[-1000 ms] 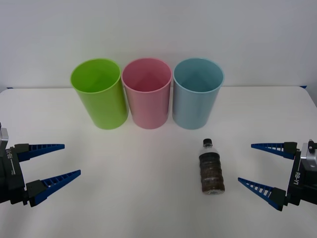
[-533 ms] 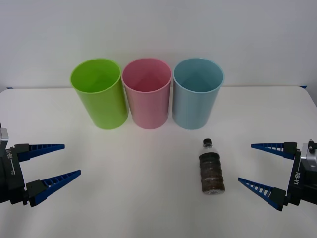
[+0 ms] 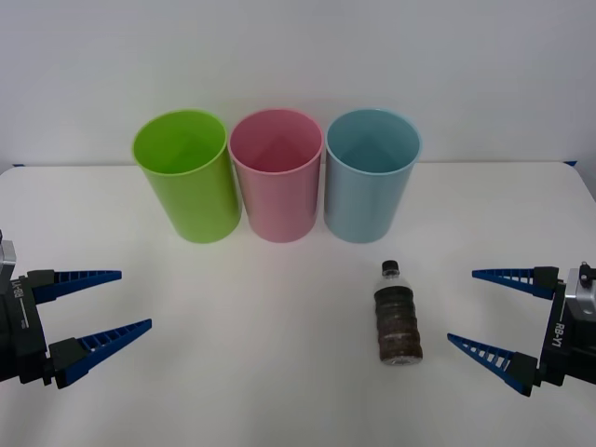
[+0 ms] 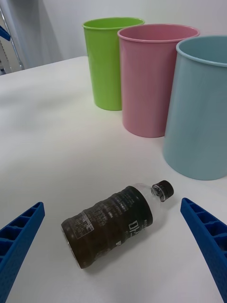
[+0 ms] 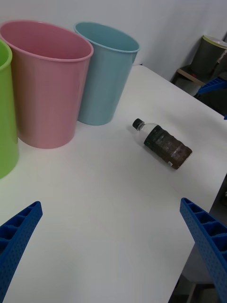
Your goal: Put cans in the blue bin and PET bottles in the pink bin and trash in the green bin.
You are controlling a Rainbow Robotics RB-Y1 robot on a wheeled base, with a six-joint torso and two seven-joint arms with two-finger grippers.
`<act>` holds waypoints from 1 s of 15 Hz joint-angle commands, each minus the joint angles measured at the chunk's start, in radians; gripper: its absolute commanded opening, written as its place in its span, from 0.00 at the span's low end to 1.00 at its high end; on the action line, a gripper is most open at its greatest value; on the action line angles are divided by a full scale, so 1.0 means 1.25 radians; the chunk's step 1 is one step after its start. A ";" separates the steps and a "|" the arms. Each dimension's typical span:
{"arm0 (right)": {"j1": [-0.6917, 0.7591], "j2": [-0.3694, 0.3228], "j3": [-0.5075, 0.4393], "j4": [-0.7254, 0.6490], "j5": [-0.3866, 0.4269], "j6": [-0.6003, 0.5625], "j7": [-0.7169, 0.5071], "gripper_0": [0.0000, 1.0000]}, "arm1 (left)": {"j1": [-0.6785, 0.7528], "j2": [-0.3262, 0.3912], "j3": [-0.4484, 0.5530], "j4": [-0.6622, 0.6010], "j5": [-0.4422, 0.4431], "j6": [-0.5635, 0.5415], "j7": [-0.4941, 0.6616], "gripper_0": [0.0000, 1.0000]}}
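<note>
Three tall bins stand in a row at the back of the white table point(image 3: 279, 372): the green bin point(image 3: 188, 182) on the left, the pink bin point(image 3: 277, 182) in the middle, the blue bin point(image 3: 371, 182) on the right. A PET bottle point(image 3: 397, 318) with a black cap and dark contents lies on its side in front of the blue bin, cap toward it. My right gripper point(image 3: 462, 305) hovers open just right of the bottle, which lies between its fingers' line of sight point(image 4: 113, 222). My left gripper point(image 3: 133, 300) is open at the table's left, far from the bottle point(image 5: 163, 144).
The bins almost touch one another, as the right wrist view shows for the pink bin point(image 4: 151, 80) and blue bin point(image 4: 201, 109). Bare table lies between the bins and both grippers. A white wall rises behind the bins.
</note>
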 commanded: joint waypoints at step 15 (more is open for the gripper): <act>0.032 -0.002 -0.045 -0.157 0.099 0.005 -0.190 1.00 | 0.000 0.000 0.000 0.000 0.000 0.000 0.000 1.00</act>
